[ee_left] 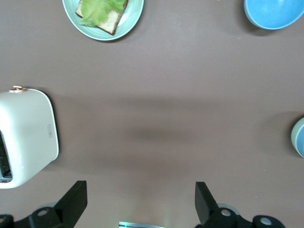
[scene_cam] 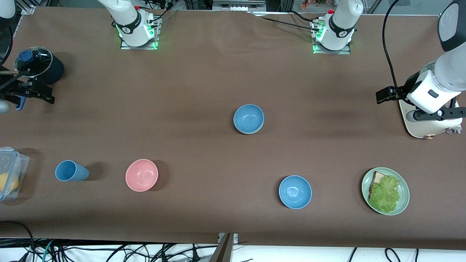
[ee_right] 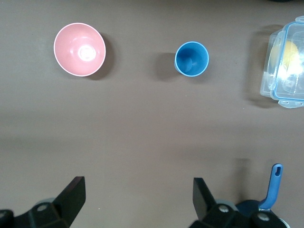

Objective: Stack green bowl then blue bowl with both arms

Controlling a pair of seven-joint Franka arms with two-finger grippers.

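Mid-table, a blue bowl point(scene_cam: 248, 118) sits nested in the green bowl point(scene_cam: 244, 132), of which only a pale rim shows; the left wrist view cuts this pair at its edge, green bowl point(ee_left: 293, 135). A second blue bowl point(scene_cam: 295, 191) point(ee_left: 273, 12) stands alone, nearer the front camera. My left gripper point(scene_cam: 437, 114) point(ee_left: 141, 194) hangs open and empty over bare table beside the toaster at the left arm's end. My right gripper point(ee_right: 138, 192) is open and empty over bare cloth at the right arm's end, next to the pot, mostly cut off in the front view.
A pink bowl point(scene_cam: 141, 175) point(ee_right: 79, 49) and a blue cup point(scene_cam: 71, 171) point(ee_right: 192, 59) stand toward the right arm's end, with a clear plastic box point(scene_cam: 9, 178) and a lidded dark pot point(scene_cam: 36, 65). A white toaster point(scene_cam: 424, 123) point(ee_left: 23, 137) and a green plate point(scene_cam: 402, 203) with bread and lettuce occupy the left arm's end.
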